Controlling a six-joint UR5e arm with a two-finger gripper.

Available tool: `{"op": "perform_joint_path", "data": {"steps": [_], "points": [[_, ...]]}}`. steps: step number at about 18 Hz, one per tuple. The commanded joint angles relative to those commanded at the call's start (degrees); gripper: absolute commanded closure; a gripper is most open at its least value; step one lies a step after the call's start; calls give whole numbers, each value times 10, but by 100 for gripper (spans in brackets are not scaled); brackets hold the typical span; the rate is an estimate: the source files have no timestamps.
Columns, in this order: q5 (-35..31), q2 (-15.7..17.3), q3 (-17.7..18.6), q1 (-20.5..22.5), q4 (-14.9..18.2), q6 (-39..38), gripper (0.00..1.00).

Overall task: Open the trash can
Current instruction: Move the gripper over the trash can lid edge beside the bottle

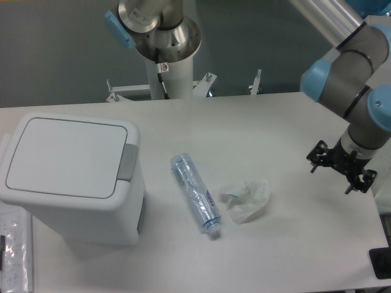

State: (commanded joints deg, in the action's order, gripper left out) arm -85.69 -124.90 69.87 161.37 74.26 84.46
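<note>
Presently, item one: the trash can (73, 177), a large boxy white plastic bin with rounded corners, standing upright at the far end of the counter (287, 244) from my arm. Its flat lid (66, 156) lies down flush, so the can is not yet opened. A grey push-button strip (127, 162) runs along the lid edge that faces the middle of the counter.

Handling, by my estimate: hard, stiff plastic, smooth and likely slippery under fingertips; probably light if empty, so a sideways shove could slide the whole body. The lid offers no obvious lip to pinch. The sensible contact point is the grey strip, pressed straight down from above so the force goes into the counter, not across it.

Item two: my gripper (341, 165), hanging well above the counter near the opposite edge, well apart from the can. It holds nothing; from this angle I cannot tell whether its fingers are spread or pressed together.

Item three: a clear plastic bottle (194, 194) lying on its side, and a crumpled white wrapper (245, 198) just beside it, both between me and the can.
</note>
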Motion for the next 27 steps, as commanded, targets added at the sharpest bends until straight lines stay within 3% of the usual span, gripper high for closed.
{"op": "perform_joint_path", "data": {"steps": [7, 10, 12, 16, 19, 22, 25, 27], "points": [[4, 9, -2, 0, 18, -1, 0], [15, 25, 31, 3, 16, -10, 0], [16, 53, 34, -2, 22, -69, 0], [56, 72, 35, -32, 20, -223, 0], [75, 81, 34, -59, 19, -280, 0], [139, 102, 33, -71, 15, -374, 0], [192, 125, 37, -81, -13, -459, 0], [221, 122, 33, -106, -45, -496, 0]]}}
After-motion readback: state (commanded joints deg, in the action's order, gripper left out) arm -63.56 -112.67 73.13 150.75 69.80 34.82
